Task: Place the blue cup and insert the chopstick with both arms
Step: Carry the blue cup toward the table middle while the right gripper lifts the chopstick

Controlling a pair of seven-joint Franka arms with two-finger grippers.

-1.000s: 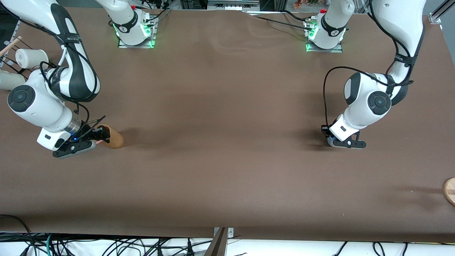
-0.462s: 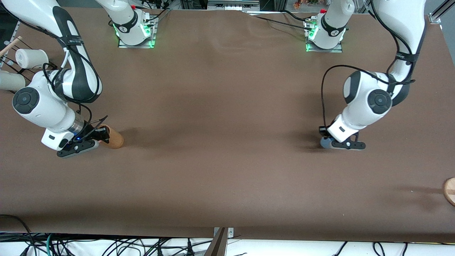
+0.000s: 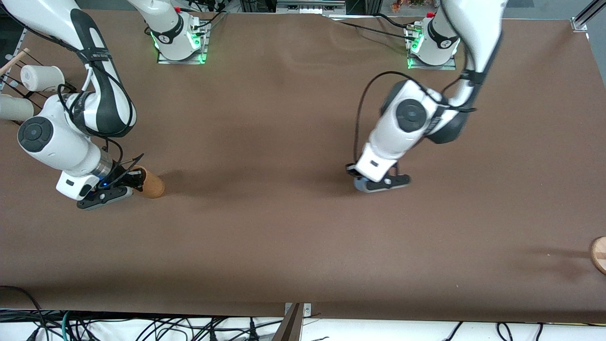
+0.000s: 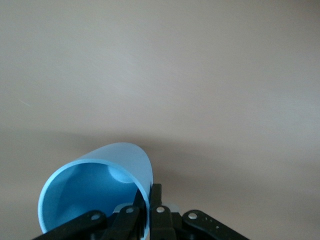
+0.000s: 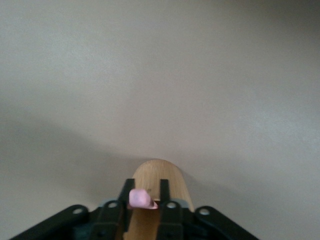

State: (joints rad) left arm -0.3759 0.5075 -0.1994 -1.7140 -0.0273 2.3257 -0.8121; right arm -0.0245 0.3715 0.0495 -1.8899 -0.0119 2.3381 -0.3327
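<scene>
The blue cup [image 4: 97, 192] hangs in the left gripper [image 4: 145, 212], whose fingers [image 4: 157, 200] are clamped together on the cup's wall at the rim, one inside the mouth and one outside. The left wrist view looks straight into the open mouth, and only bare brown bench [image 3: 284, 237] lies under it. In the front view just a sliver of the blue cup [image 3: 360, 185] shows beneath the left gripper [image 3: 381, 182], which is well above the middle of the bench, somewhat toward the left arm's end.

The chopstick [image 5: 141, 198], pink and thin, sits between the fingers [image 5: 164, 192] of the right gripper [image 5: 145, 197]; only its blunt end is visible there. The fingers stand close on either side of that end; whether they are pressing on it cannot be told. Directly below it is the tan cup [image 5: 157, 195], a cork-coloured cylinder whose rounded side fills the space under the fingers. In the front view the right gripper [image 3: 124, 182] is down at the tan cup [image 3: 151, 183], which is well toward the right arm's end of the bench, and the chopstick itself is too small to make out there.

Farther from the front camera, at the edge of the right arm's end, lie two white cups [image 3: 40, 77] with a tan wooden stick [image 3: 14, 61] just beside them. A round wooden piece [image 3: 599, 255] sits at the edge of the left arm's end, nearer the front camera.
</scene>
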